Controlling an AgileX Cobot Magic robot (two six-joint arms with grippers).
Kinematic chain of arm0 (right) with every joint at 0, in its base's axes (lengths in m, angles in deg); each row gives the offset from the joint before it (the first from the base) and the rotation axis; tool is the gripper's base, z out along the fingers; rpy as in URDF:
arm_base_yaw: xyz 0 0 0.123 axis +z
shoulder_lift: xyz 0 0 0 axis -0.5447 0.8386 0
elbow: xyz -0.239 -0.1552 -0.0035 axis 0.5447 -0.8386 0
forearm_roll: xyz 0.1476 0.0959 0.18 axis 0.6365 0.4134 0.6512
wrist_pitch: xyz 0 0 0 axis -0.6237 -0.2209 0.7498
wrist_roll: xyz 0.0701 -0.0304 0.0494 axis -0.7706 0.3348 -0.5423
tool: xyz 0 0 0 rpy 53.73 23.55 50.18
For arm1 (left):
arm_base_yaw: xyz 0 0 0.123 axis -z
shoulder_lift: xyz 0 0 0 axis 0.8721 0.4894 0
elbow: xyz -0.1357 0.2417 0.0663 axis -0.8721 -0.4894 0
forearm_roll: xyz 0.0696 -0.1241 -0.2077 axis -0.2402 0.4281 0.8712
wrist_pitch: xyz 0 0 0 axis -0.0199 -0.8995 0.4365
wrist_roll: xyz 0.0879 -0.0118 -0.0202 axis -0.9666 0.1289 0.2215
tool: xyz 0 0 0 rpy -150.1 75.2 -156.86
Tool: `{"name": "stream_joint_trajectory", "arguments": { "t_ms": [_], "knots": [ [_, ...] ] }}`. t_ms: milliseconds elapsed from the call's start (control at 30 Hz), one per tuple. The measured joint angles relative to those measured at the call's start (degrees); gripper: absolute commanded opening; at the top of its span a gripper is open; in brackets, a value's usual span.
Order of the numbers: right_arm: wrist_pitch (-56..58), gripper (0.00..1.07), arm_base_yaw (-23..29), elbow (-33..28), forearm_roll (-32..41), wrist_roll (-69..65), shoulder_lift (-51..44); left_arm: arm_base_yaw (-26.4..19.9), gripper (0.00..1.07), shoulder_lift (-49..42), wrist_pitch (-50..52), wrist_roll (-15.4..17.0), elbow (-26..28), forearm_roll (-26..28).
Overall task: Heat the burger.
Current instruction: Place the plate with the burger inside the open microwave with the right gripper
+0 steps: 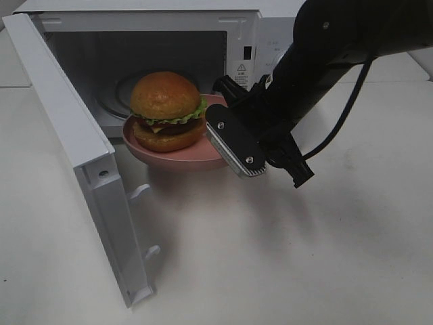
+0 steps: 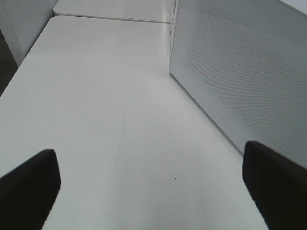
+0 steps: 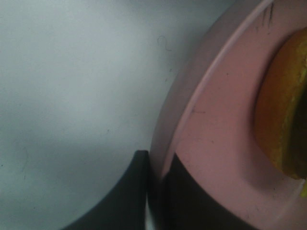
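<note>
One white table carries everything. One white microwave stands at its far side, and its single door is swung fully open on the left of the high view. One black arm reaches in from the right.

One shallow pink plate sits at the mouth of the oven cavity, its near part jutting out in front of the opening. On it stands one burger, upright: golden bun, green lettuce, dark patty. Whether the plate rests on the oven floor cannot be told.

There are two grippers. The right gripper has its fingers drawn narrow, pinching the plate's rim between them. The left gripper has its two fingers spread wide over bare table, holding nothing, beside the microwave door's perforated outer face.

One small warning label with a triangle sign is on the oven's front frame. Its print is too small to read.

The burger lies just inward of the right fingers, not touching them. A strip of bare pink plate lies between them.
</note>
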State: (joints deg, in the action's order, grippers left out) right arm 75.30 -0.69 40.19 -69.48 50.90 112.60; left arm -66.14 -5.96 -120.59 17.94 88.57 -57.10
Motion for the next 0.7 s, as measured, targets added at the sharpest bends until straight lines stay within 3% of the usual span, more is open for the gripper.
{"name": "stream_joint_trajectory", "arguments": {
  "t_ms": [700],
  "knots": [
    [-0.06,0.03,0.4,11.06,-0.86,-0.06,8.14,0.0,0.98,0.0,0.0,0.0,0.0,0.0]
  ]
}}
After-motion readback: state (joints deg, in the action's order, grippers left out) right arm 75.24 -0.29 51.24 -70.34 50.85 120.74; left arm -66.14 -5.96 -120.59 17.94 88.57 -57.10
